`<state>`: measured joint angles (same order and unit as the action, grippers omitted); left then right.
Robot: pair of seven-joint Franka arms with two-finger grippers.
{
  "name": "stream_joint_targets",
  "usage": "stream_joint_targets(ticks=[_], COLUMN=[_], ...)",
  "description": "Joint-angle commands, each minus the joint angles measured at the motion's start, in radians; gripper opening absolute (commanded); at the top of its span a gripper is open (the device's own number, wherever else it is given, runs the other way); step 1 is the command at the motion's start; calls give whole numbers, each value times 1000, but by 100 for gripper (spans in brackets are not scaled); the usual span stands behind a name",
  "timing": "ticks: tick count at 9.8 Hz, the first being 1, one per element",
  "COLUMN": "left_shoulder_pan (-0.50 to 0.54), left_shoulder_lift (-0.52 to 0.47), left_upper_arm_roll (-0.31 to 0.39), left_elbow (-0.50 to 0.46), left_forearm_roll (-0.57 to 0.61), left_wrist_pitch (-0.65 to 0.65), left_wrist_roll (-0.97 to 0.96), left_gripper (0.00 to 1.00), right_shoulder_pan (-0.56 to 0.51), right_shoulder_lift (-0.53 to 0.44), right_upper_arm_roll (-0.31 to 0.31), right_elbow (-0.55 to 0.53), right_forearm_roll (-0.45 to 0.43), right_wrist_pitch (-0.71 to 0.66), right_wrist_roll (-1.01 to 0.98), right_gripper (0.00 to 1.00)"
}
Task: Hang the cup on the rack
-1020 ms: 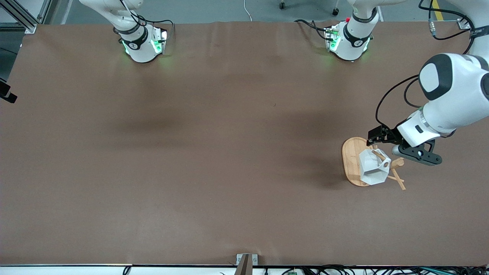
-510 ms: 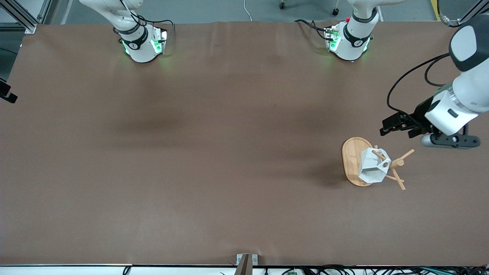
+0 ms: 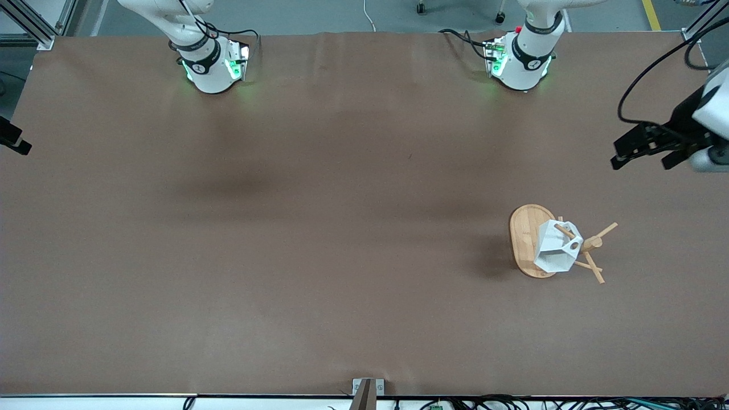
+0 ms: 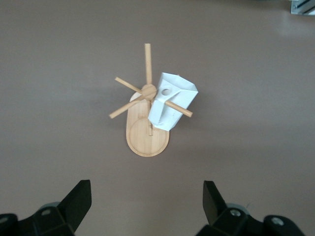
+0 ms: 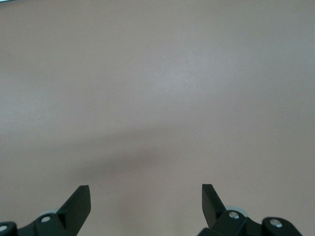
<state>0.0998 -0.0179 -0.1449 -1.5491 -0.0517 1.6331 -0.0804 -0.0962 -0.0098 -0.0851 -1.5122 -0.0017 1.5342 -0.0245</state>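
Observation:
The white faceted cup [image 3: 553, 251] hangs tilted on a peg of the bamboo rack [image 3: 521, 234], over its oval base and beside the central post. No gripper touches it. The left wrist view shows the cup [image 4: 173, 101] and the rack [image 4: 146, 138] from above, with several pegs spread round the post. My left gripper [image 3: 641, 161] is open and empty, in the air over the table's edge at the left arm's end, well apart from the rack; its fingers [image 4: 82, 195] frame bare table. My right gripper [image 5: 146, 191] is open and empty over bare table and waits.
The brown table [image 3: 319, 228] carries only the rack and cup. The two arm bases [image 3: 211, 62] stand along the edge farthest from the front camera. A small metal bracket [image 3: 367, 390] sits at the nearest edge.
My left gripper has drawn away from the rack, toward the left arm's end of the table and the bases. The cup stays hanging on its peg. The right arm has not moved.

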Motion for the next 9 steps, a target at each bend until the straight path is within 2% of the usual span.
stream_joint_targets(ticks=[1, 5, 9], left_shoulder_pan=[-5, -72, -74], left_shoulder_lift=[-43, -91, -88], left_upper_arm_roll=[-1, -9, -1], left_elbow=[-26, -92, -72], left_forearm_roll=[19, 20, 44], left_wrist_pitch=[-80, -125, -131], left_wrist_roll=[7, -15, -13], left_gripper=[100, 100, 100], right_shoulder_pan=[1, 13, 15], right_shoulder_lift=[1, 1, 1], right_upper_arm_roll=[1, -8, -10], right_elbow=[10, 9, 7], right_forearm_roll=[-4, -4, -4], right_wrist_pitch=[-8, -9, -9], right_wrist_roll=[12, 12, 12], right_gripper=[100, 100, 100])
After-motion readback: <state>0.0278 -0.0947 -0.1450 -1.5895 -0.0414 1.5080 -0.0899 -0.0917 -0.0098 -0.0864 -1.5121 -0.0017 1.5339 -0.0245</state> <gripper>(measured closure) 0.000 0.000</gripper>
